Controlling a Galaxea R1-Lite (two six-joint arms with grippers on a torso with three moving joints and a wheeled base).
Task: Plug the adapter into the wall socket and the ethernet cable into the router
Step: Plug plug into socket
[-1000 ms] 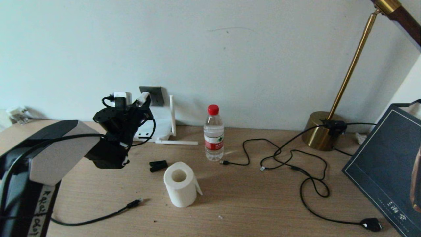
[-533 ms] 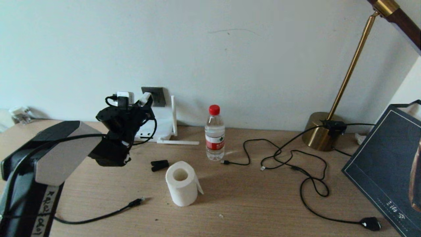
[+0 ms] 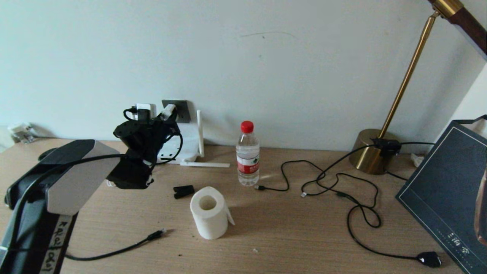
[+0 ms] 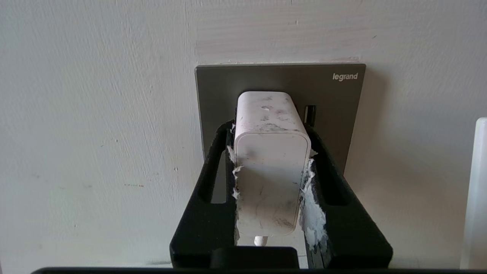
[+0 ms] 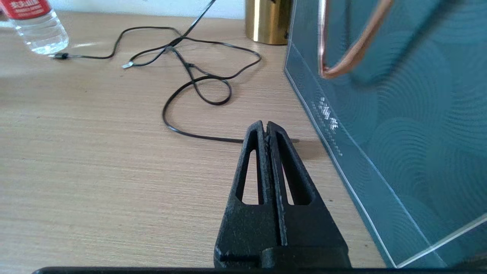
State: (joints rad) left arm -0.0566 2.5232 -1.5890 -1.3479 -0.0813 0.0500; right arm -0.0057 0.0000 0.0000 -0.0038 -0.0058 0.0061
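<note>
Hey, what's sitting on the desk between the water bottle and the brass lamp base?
Only a loose tangle of thin black cables on bare desk between the bottle and lamp base, in the head view.

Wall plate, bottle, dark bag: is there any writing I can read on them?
"legrand": on the wall socket, top corner, behind the adapter held by the left gripper.
Water bottle: red label, print too small to read.
Dark bag: pale characters, too blurred to read.
</note>
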